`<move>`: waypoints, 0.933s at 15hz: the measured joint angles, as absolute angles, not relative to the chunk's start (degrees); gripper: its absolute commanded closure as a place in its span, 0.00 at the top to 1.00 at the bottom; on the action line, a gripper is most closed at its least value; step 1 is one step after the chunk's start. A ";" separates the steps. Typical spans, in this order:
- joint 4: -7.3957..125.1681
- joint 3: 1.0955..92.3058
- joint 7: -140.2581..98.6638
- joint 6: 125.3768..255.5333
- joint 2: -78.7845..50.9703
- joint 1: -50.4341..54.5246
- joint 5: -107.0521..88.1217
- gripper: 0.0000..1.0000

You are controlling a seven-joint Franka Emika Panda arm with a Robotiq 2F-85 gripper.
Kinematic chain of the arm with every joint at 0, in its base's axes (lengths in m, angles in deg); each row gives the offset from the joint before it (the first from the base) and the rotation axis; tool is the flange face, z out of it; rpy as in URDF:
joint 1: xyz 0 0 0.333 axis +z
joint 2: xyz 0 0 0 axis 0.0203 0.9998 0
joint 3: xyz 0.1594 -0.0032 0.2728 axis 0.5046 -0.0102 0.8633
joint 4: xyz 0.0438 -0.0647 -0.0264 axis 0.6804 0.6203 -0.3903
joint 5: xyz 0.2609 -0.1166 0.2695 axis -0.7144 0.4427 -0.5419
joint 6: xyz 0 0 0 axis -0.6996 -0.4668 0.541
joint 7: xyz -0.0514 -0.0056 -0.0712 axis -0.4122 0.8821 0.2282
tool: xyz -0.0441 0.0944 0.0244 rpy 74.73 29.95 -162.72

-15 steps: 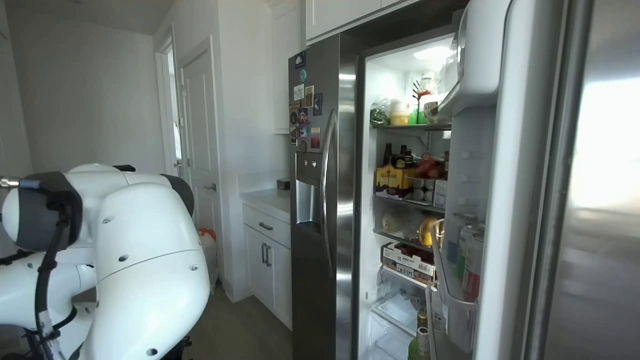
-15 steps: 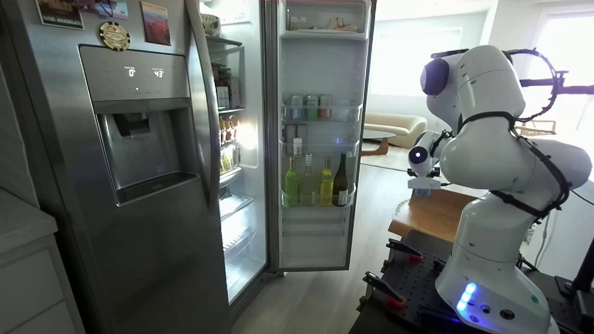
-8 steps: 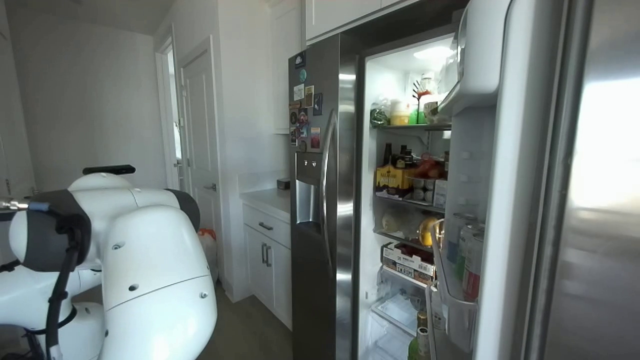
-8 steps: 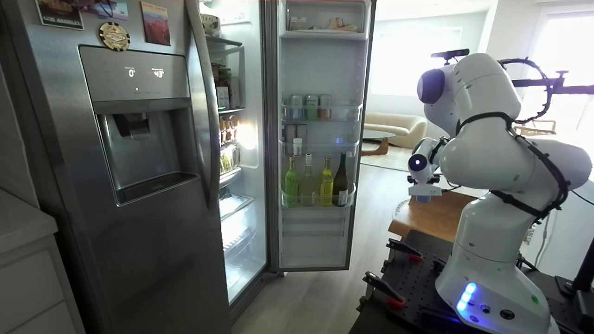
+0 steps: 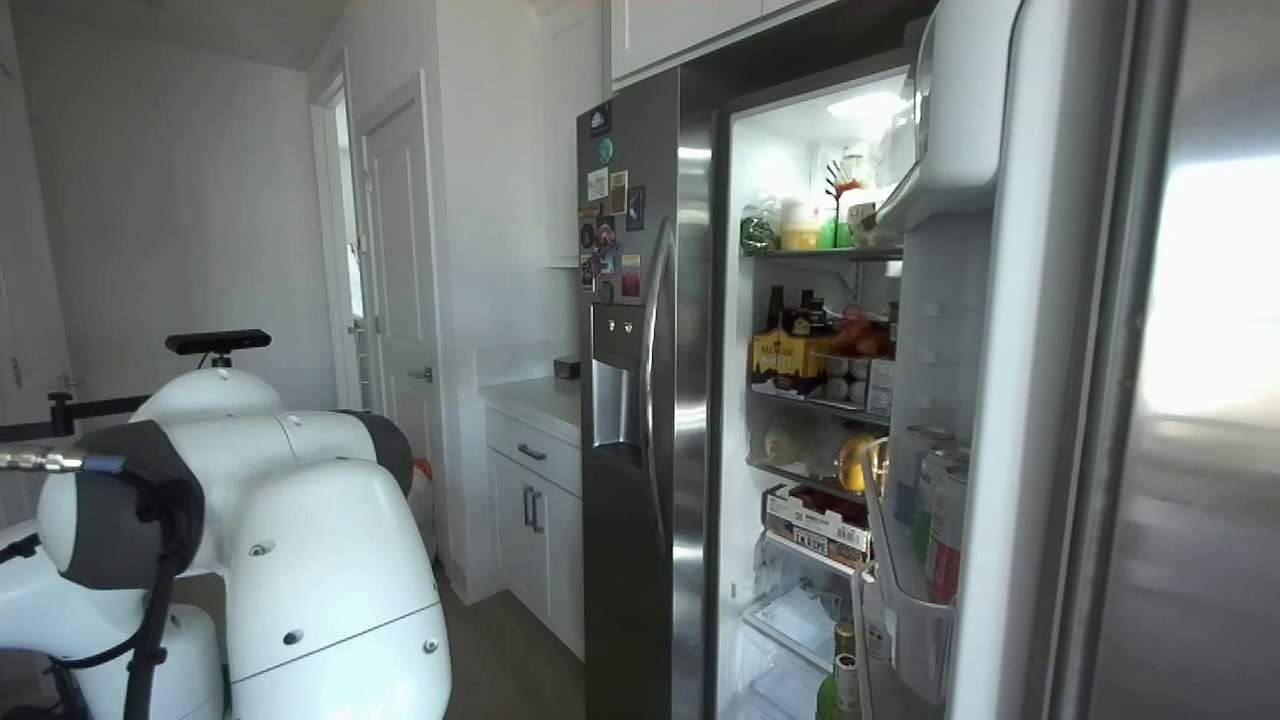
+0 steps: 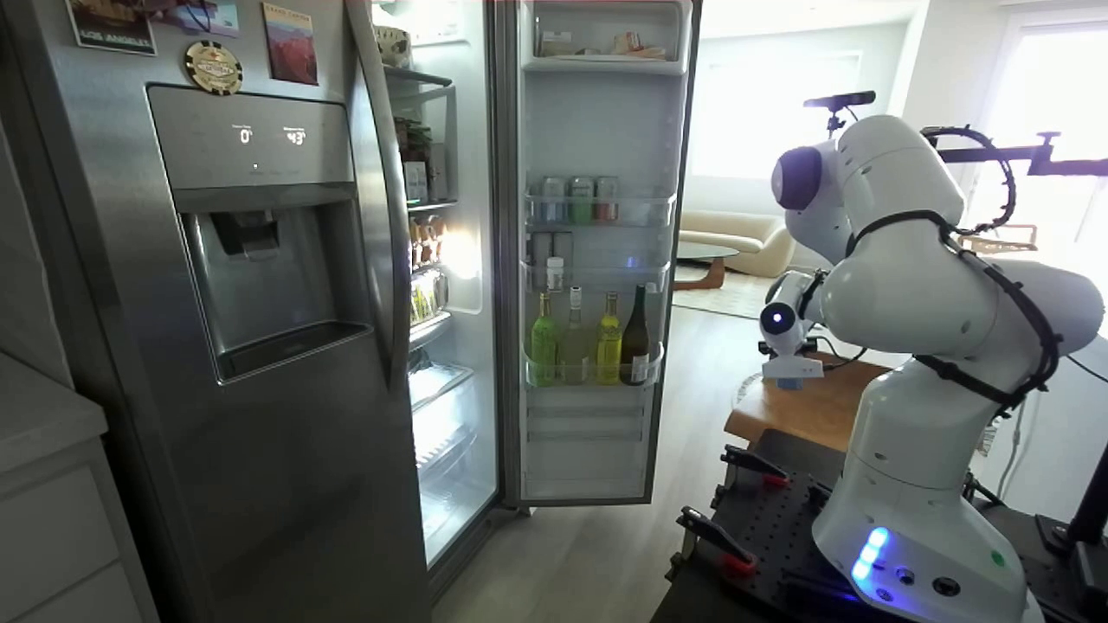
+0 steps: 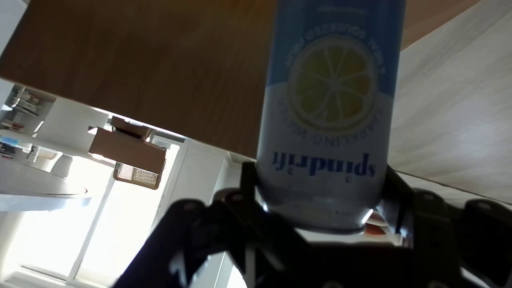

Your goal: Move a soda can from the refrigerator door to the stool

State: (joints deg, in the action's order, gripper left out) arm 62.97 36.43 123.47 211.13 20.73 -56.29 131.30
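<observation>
The tool is pinching the soda can, its black fingers pressing on both flanks near the can's narrowing end. In the wrist view the can is showing a citrus slice, its blue lettering is standing upside down, and its blue end is running out of the frame. There the brown surface of the stool is lying behind the can, and the pale floor is stretching past the stool's edge.

In an exterior view the can's blue end is poking out below the tool, showing against the stool. Whether the can is touching the stool or hanging apart from it, I cannot tell. The white arm is rising just beside the stool, its base sitting on a black desk that is hiding part of the stool's near side.

Well apart from the stool, to its left in that view, the refrigerator door is standing open. Three cans, blue, green and red, are standing in one of its bins, higher than the stool, and four bottles are standing in a lower bin. The steel door with the dispenser is standing farther left of the stool, and a pale sofa is sitting beyond it.
</observation>
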 measured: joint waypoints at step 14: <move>59.29 43.38 114.23 208.23 26.07 -64.17 131.88 0.47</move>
State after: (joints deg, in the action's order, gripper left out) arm 59.29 43.38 114.23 208.23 26.07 -64.17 131.88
